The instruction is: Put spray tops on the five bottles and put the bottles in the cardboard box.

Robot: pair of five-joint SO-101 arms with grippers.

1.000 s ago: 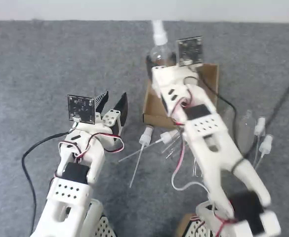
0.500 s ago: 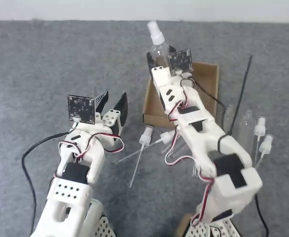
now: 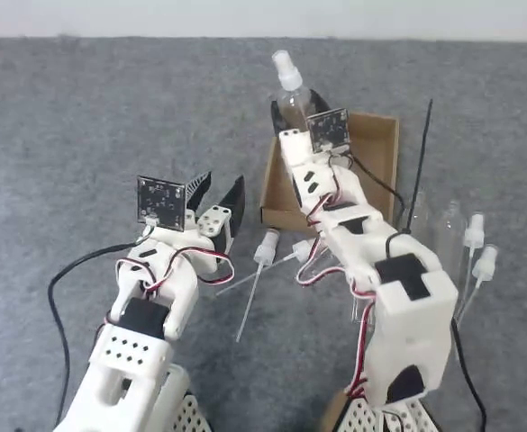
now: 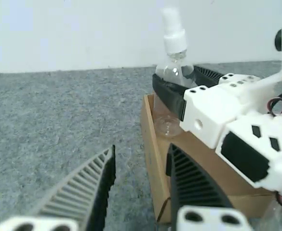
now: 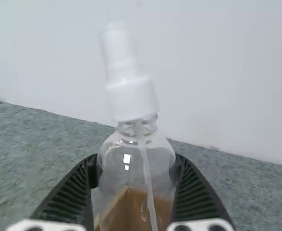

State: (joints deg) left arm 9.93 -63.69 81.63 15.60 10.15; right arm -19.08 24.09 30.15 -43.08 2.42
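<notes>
My right gripper (image 3: 295, 110) is shut on a clear bottle (image 3: 293, 97) with a white spray top, held upright over the far left corner of the cardboard box (image 3: 376, 148). The right wrist view has the same bottle (image 5: 135, 159) between the black fingers, box edge below. My left gripper (image 3: 216, 196) stands open over the carpet to the left of the box; in its wrist view (image 4: 138, 175) the box (image 4: 153, 144) and the held bottle (image 4: 175, 67) lie ahead. Loose spray tops (image 3: 265, 247) lie in front of the box. Uncapped bottles (image 3: 475, 243) stand at the right.
Grey carpet covers the table. Thin dip tubes from the loose spray tops (image 3: 249, 301) stretch toward the front between the arms. A black cable (image 3: 419, 162) rises beside the box. Open carpet lies to the far left.
The right arm has swung left and straightened, and the held bottle has lowered slightly toward the box corner. The left gripper has shifted a little right and forward.
</notes>
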